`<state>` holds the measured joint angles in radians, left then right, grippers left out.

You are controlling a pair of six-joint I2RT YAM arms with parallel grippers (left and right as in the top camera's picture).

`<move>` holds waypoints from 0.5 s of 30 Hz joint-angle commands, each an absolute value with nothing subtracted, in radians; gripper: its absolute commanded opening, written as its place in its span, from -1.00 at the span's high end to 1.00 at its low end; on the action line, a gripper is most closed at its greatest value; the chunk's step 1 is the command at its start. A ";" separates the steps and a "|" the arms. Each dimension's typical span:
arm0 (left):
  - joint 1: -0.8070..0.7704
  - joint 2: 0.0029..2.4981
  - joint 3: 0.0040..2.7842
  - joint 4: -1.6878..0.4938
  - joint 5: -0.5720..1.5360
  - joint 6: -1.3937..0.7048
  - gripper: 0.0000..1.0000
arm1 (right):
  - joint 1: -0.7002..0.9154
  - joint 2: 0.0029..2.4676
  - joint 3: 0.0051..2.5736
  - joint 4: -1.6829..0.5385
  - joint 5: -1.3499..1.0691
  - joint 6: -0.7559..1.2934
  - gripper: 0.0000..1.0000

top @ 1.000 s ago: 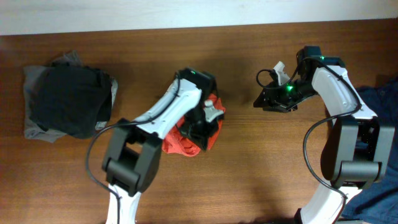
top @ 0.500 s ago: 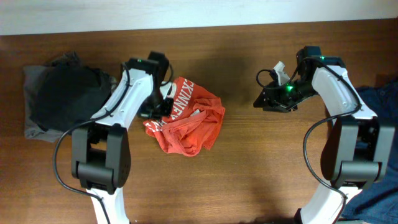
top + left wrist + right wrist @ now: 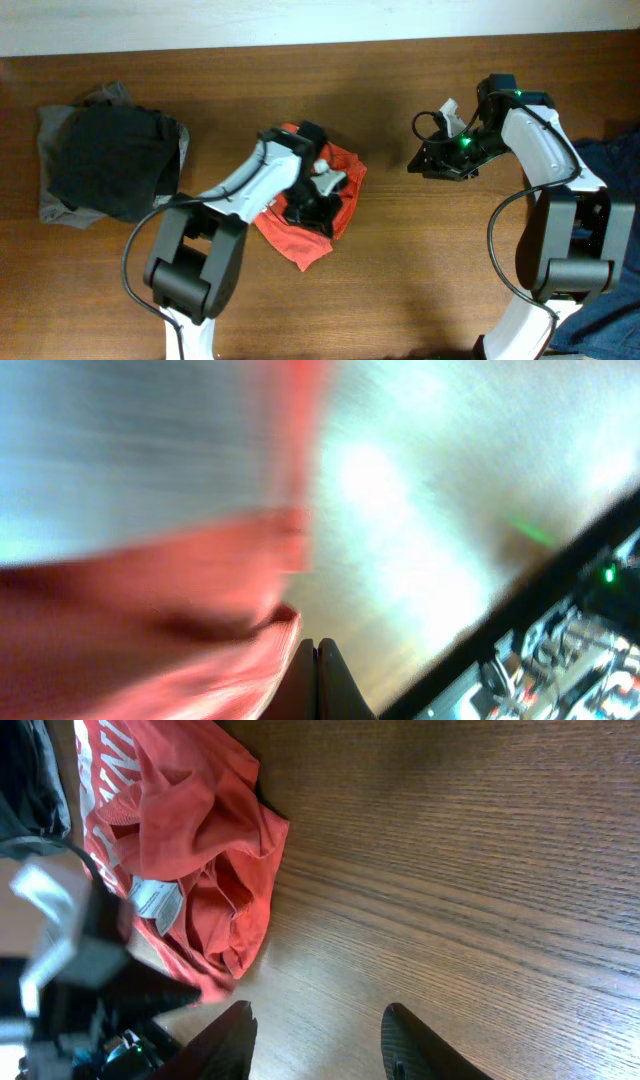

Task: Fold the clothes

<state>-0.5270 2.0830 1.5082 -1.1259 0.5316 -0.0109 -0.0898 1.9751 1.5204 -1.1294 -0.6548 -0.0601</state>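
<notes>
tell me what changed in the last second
The left gripper swung out to the left edge of the orange-red T-shirt, then back over it; the shirt was pulled open and now trails lower. The right gripper, open, and the black and grey pile stayed put.

Bare wood and a pale border: a dark brown wooden table [image 3: 400, 290] is lying under everything in view.
Its grain is running left to right in the overhead view, and along the far edge a plain white band [image 3: 300, 22] is bordering it; whether that is wall or floor cannot be told. In the right wrist view the table [image 3: 480, 870] is showing fine streaked grain, while in the left wrist view it is blurring into bright glare.
</notes>
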 commanded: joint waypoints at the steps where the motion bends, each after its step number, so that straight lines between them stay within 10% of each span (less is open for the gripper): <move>1: -0.524 2.033 1.543 -1.179 0.533 0.023 0.99 | -0.084 1.949 1.531 -1.130 -0.658 -0.070 0.08; 15: -0.223 1.988 1.685 -1.069 0.387 -0.007 1.00 | 0.112 1.949 1.531 -0.987 -0.698 -0.055 0.11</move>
<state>-0.2085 1.9293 1.7115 -1.1084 0.3244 -0.0040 0.1043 1.9751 1.5204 -1.0218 -0.6556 -0.0704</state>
